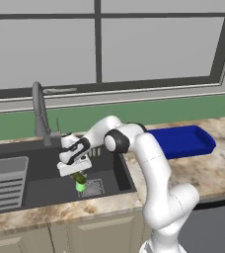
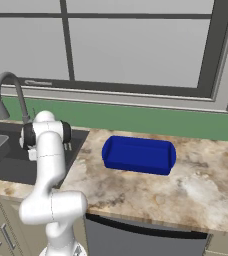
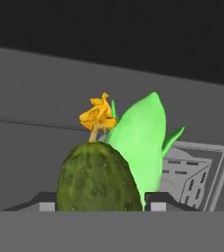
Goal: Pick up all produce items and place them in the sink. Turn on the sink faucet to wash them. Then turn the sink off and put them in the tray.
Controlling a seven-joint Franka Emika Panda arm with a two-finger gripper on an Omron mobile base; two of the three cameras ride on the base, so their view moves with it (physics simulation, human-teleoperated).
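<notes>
- The darker olive-green vegetable (image 3: 97,177), warty-skinned with a withered yellow-orange flower at its tip, is seen close up in the hand view, set between the two dark finger tips (image 3: 152,201) at the bottom of that view.
- The gripper (image 1: 78,174) is closed on this olive vegetable, whose lower end (image 1: 79,177) hangs below the white hand in the left base view.
- The bright lime-green vegetable (image 3: 142,142), with a pointed end and small leafy tips, is seen just behind the olive one in the hand view; in the left base view it (image 1: 80,187) lies on the sink floor directly under the gripper.
- Whether the two vegetables touch cannot be told.
- The square metal drain grate (image 1: 93,187) lies just beside the lime vegetable, to its right in the left base view.
- The sink (image 1: 45,190), a dark grey recessed basin, holds a lighter grey ribbed rack (image 1: 5,180) at its left end.
- The gooseneck faucet (image 1: 39,111) stands behind the basin, against the green wall below the window.
- The deep-blue tray (image 2: 138,154) rests on the speckled stone counter (image 2: 186,190) to the right of the sink, well apart from the vegetables.
- The white arm is bent over the basin's right edge.
</notes>
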